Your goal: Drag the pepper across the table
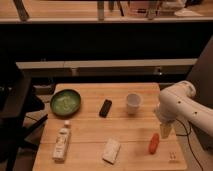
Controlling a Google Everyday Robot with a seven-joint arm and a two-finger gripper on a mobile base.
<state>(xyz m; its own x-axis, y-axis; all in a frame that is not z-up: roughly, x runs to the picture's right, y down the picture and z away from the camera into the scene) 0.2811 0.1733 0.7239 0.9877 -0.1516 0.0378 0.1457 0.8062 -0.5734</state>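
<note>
The small red-orange pepper [154,143] lies on the light wooden table [90,131] near its front right corner. My gripper [165,131] hangs from the white arm at the right, just to the right of the pepper and slightly behind it, close above the tabletop. It holds nothing that I can see.
A green bowl [65,102] sits at the back left. A black rectangular object [105,107] and a white cup [133,102] stand mid-table. A white bottle [62,141] lies at the front left, a white packet [111,150] at the front middle.
</note>
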